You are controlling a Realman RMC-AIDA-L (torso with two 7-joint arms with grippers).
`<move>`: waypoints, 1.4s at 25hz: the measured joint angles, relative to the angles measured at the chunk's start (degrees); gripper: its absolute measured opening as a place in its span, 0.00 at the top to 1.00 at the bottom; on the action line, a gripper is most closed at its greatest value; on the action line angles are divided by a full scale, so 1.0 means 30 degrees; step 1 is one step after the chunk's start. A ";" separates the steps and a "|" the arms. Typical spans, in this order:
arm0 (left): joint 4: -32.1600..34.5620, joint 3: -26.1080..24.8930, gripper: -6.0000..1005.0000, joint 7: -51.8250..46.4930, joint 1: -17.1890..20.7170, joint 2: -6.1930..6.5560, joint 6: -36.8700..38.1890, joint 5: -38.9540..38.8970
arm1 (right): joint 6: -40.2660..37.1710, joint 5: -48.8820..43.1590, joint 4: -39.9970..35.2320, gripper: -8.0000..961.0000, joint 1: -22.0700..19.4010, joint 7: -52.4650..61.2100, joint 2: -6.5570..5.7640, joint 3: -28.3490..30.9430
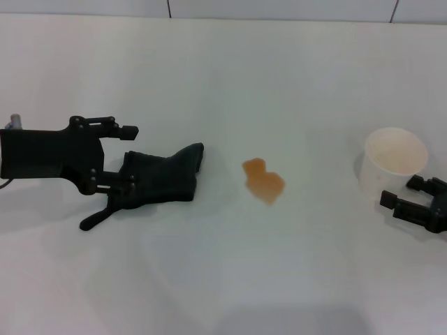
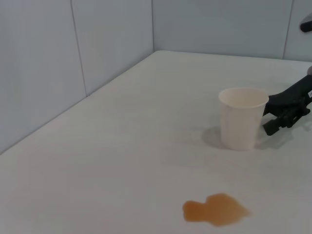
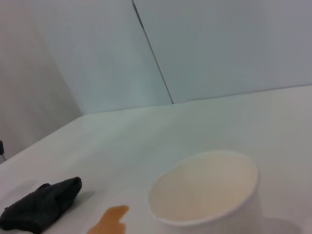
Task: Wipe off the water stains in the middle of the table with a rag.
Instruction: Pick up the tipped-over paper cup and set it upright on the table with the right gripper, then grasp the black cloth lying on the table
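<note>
Rag beside the stain on your counter (image 1: pixel 223 77).
Your left end effector (image 1: pixel 115 183) is open above the rag (image 1: pixel 167 178); water stains (image 1: pixel 263 180) lie apart; right end effector (image 1: pixel 412 199) sits open by the cup (image 1: pixel 394 160).

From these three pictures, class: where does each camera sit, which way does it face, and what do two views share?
Head view: above, looking down on the table; left gripper at the rag, right gripper by the paper cup.
Left wrist view: low, facing across the water stains to the cup; right gripper behind it.
Right wrist view: behind the cup, facing the rag; only the left gripper's tip shows.
All share stains and cup.
</note>
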 joint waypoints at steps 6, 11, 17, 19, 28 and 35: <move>0.0000 -0.0001 0.17 -0.0031 0.0011 -0.0009 0.0000 -0.0011 | -0.0824 -0.0109 -0.0087 0.09 -0.0390 -0.0081 -0.0006 0.0778; 0.0001 -0.0001 0.17 -0.0020 0.0018 -0.0036 0.0000 -0.0018 | -0.1553 -0.0095 -0.0356 0.09 -0.0787 -0.0080 -0.0062 0.1139; 0.0001 0.0000 0.17 -0.0039 0.0018 -0.0035 -0.0001 -0.0024 | -0.2003 -0.0153 -0.0515 0.09 -0.1066 0.0054 -0.0142 0.1234; 0.0002 0.0000 0.17 -0.0042 0.0018 -0.0035 -0.0003 -0.0024 | -0.2198 -0.0155 -0.0563 0.09 -0.1195 0.0078 -0.0199 0.1241; 0.0002 0.0000 0.17 -0.0051 -0.0023 -0.0033 -0.0176 -0.0026 | -0.4619 -0.0146 -0.1460 0.09 -0.2136 0.0078 -0.0369 0.2970; 0.0002 -0.0040 0.17 -0.0048 -0.0124 -0.0033 -0.0265 -0.0108 | -0.7843 -0.0048 -0.3159 0.09 -0.2371 0.0127 -0.0052 0.4999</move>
